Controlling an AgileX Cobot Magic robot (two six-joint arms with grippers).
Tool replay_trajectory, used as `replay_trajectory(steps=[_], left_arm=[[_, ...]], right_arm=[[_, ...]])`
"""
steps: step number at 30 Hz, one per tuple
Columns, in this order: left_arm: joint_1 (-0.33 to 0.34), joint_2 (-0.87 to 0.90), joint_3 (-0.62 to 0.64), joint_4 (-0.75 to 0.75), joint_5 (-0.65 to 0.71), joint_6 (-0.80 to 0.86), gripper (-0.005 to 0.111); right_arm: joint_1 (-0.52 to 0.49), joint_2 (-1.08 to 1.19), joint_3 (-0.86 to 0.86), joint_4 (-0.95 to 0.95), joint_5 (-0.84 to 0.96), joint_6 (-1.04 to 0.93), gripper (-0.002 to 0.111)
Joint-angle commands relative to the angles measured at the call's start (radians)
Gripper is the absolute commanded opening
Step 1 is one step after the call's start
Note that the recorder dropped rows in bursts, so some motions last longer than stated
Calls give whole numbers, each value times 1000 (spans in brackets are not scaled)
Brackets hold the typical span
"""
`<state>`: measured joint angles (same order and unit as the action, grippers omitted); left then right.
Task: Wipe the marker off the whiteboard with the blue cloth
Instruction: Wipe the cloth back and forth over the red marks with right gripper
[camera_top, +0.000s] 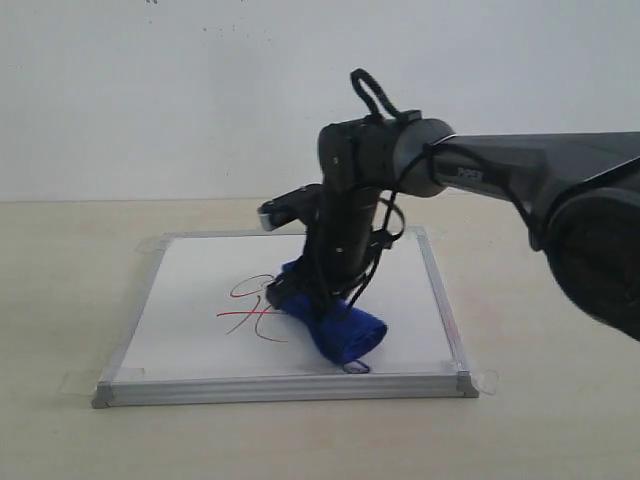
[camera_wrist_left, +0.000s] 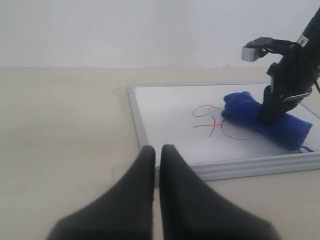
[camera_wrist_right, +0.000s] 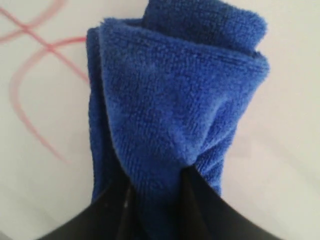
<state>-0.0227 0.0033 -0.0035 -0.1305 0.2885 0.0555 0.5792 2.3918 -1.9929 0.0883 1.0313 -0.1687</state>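
My right end effector (camera_top: 335, 298) is clamped on the blue cloth (camera_top: 345, 328), pinching a fold of the rolled bundle, which is pressed down on the whiteboard (camera_top: 190, 300). The roll's long axis runs on a slant, from about the middle of the board toward the near frame on my right. The red marker (camera_top: 250, 305) lies on my left of the cloth, its loops touching or just beside the roll's far end, with the long stroke running out sideways toward the left frame. I judge the coming sweep has to drag the cloth leftward across those lines, and my right arm is plainly the nearer one. My left end effector (camera_wrist_left: 157, 150) is held up well back from the board, pointing almost level, fingers together on nothing, well apart from the scribble. Nothing stands between cloth and marker; only the raised frame bounds the stroke
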Motion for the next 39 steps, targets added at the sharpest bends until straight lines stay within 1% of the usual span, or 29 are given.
replay_trajectory(steps=[1,4,10,13,15,18,22,24,26,28,30,33,35,37,39], left_arm=[[1,-3,4,-1,-3,5,4],[1,-3,4,-1,-3,5,4],[1,-3,4,-1,-3,5,4],[1,-3,4,-1,-3,5,4],[1,-3,4,-1,-3,5,4],[1,-3,4,-1,-3,5,4],[1,-3,4,-1,-3,5,4],[1,-3,4,-1,-3,5,4],[1,-3,4,-1,-3,5,4],[1,-3,4,-1,-3,5,4],[1,-3,4,-1,-3,5,4],[1,-3,4,-1,-3,5,4],[1,-3,4,-1,-3,5,4],[1,-3,4,-1,-3,5,4],[1,-3,4,-1,-3,5,4]], right_arm=[[32,13,-23,11,-2,-46,0],[20,13,-23,-71,3,-9,0],[-33,16,-23,-343,10,204,0],[-64,16,-23,-386,12,276,0],[-78,16,-23,-366,12,294,0],[-80,16,-23,-249,8,245,0],[-59,16,-23,39,-43,-39,0],[-47,16,-23,129,-72,-174,0],[-30,16,-23,141,-101,-213,0],[-21,16,-23,94,-135,-152,0],[-21,16,-23,-2,-153,-22,0],[-27,16,-23,-234,-123,183,0],[-33,16,-23,-381,-87,283,0],[-40,16,-23,-443,-63,344,0],[-45,16,-23,-425,-59,349,0]])
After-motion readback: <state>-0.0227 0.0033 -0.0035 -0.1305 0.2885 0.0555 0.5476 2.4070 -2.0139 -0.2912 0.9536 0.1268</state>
